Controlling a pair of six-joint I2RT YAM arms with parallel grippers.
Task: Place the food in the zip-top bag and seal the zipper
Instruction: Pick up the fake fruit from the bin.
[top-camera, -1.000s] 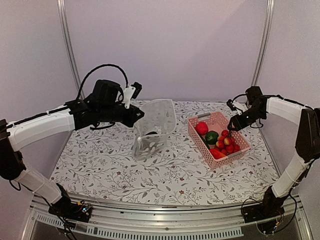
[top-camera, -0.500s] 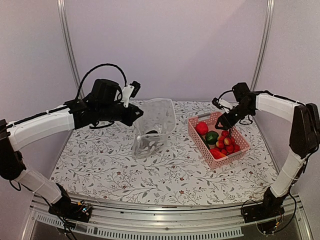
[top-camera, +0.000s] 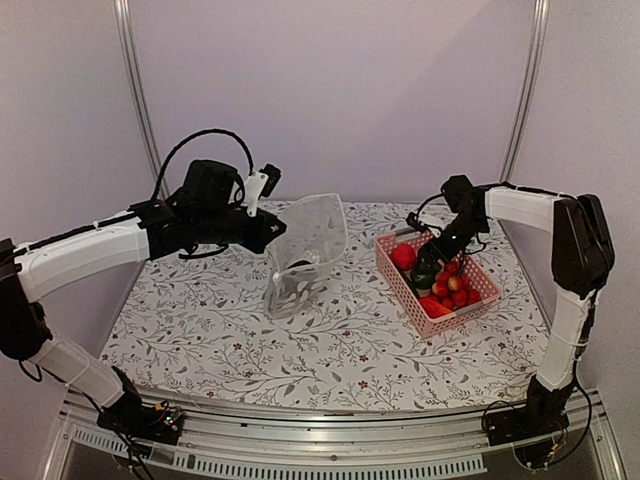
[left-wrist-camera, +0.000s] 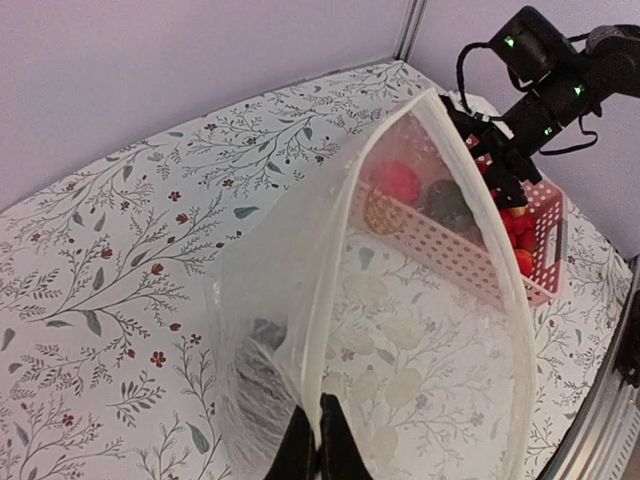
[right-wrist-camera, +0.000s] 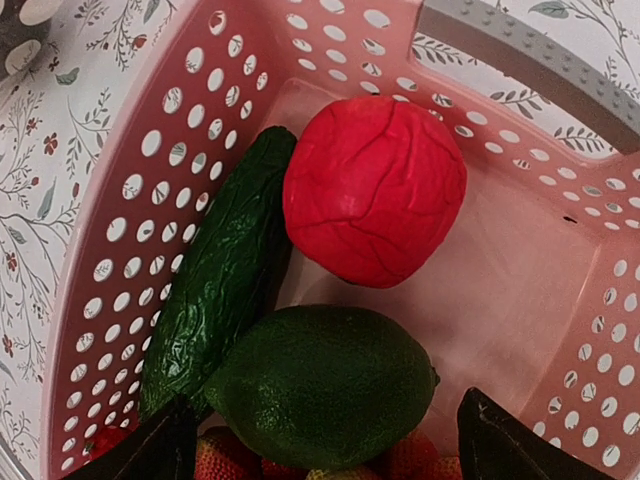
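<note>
Right pincer spread wide over the pink basket — left pincer clamped on the zip-top bag.
Beneath the right pincer's parted fingers lies the green round piece, with a red round fruit just beyond it and a long dark-green piece beside one finger. The left pincer pinches the zipper rim; the bag gapes away from it — a dark piece inside.

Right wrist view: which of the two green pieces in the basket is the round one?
The lighter green piece next to the red fruit; the darker green piece is long, lying along the basket at its left wall.
</note>
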